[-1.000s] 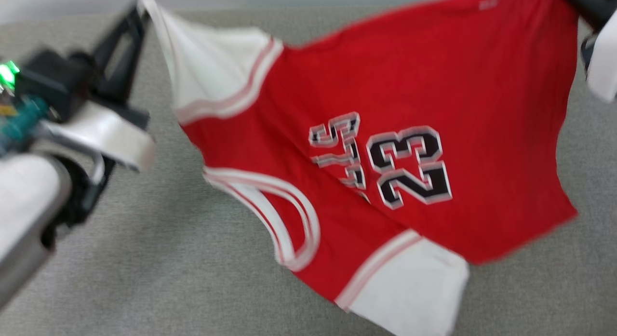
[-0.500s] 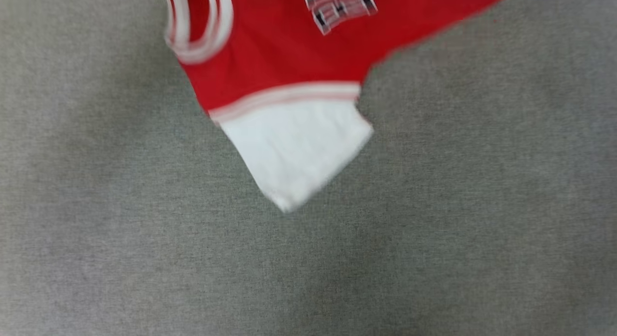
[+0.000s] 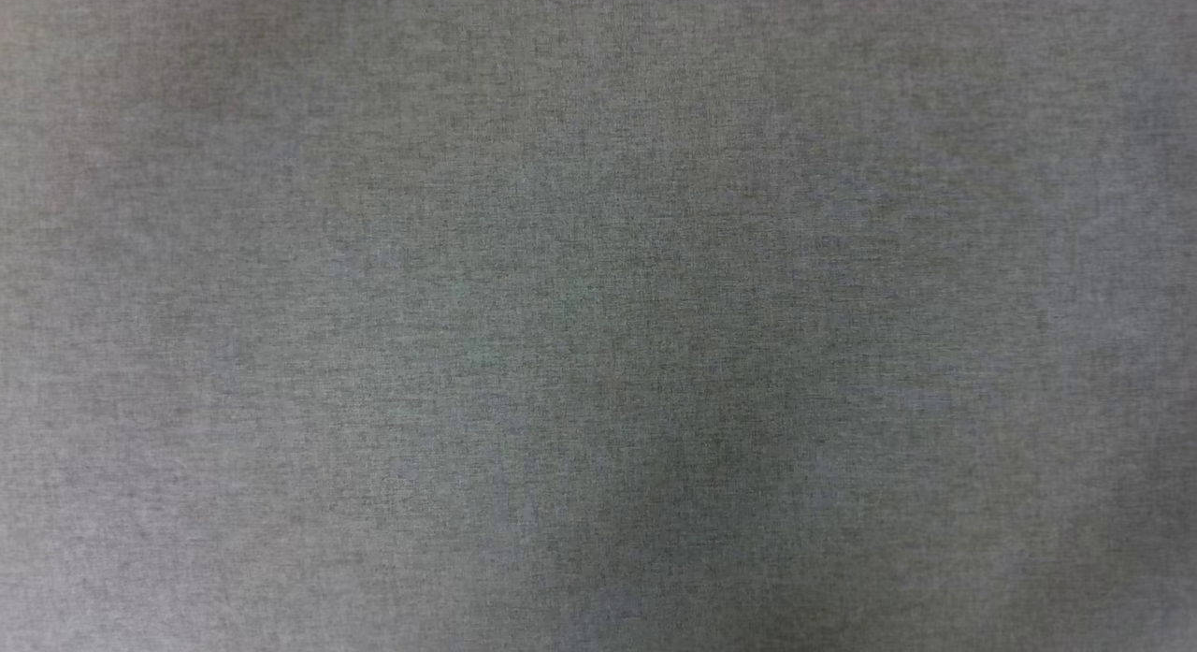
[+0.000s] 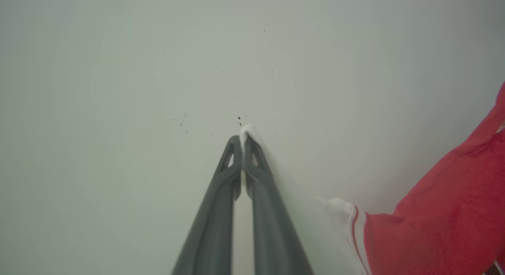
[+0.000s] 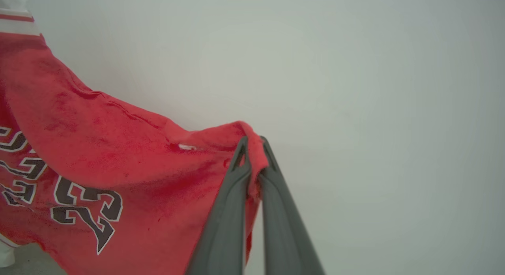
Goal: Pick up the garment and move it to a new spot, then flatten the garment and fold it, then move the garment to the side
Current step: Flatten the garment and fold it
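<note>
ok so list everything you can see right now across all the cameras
garment: one, red with white sleeves and black 23 print, held up between both grippers
grey fabric surface: one, grey, below the head camera
pale wall: one, off-white, behind the garment in both wrist views
left gripper: one, dark grey, shut on a white sleeve tip
right gripper: one, dark grey, shut on a red edge

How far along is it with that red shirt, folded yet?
Not folded. Picked up is done: the left gripper pinches the garment by its white sleeve, the right gripper by a red edge. In hand: carrying it aloft. Left: laying it on the grey surface, flattening, folding, moving aside.
</note>
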Robot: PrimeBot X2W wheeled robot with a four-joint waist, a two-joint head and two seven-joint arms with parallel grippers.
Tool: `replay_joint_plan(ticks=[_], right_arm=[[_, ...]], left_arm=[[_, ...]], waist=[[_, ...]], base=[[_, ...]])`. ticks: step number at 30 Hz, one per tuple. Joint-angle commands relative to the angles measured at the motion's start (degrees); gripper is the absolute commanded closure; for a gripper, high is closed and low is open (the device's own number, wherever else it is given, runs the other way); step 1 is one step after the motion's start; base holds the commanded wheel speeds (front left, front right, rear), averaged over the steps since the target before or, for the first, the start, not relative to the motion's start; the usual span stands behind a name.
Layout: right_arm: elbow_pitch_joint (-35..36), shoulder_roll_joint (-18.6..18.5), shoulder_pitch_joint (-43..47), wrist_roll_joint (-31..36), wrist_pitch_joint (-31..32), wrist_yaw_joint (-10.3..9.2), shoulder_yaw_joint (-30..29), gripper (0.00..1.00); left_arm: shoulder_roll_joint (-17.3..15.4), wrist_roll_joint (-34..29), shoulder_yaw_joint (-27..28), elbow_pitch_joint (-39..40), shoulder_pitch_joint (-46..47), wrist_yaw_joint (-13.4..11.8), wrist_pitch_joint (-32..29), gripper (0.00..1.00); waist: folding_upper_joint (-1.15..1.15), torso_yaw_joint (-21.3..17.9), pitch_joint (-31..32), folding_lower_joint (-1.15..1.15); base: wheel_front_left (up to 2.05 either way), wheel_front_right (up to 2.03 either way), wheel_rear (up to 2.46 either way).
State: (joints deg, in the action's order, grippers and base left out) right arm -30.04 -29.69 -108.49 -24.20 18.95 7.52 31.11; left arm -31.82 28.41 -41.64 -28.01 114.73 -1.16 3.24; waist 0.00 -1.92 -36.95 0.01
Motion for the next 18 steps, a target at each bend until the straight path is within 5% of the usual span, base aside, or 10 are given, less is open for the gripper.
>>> replay_joint_plan(ticks=[1,9,18], right_arm=[[-1.6,0.9,-1.0,0.2,-1.2,-0.06,1.2,1.00],[-6.9,2.1,3.0,-2.4,-4.8,-0.06,7.7,1.00],[-10.5,4.0,16.3,-8.6,-10.2,-0.06,17.1,1.00]], left_arm=[[0.7,0.3,0.0,-1.8,0.4,0.3,0.8,1.00],[1.8,1.6,-1.6,-5.6,-5.7,1.0,2.8,1.00],[1.0,6.5,-3.1,-6.7,-23.0,1.6,6.4,1.00]], waist=[[0.00,0.2,-0.3,-0.01],[0.00,0.7,0.3,-0.01],[0.00,1.3,4.1,-0.01]], base=[[0.00,0.00,0.00],[0.00,0.00,0.00],[0.00,0.00,0.00]])
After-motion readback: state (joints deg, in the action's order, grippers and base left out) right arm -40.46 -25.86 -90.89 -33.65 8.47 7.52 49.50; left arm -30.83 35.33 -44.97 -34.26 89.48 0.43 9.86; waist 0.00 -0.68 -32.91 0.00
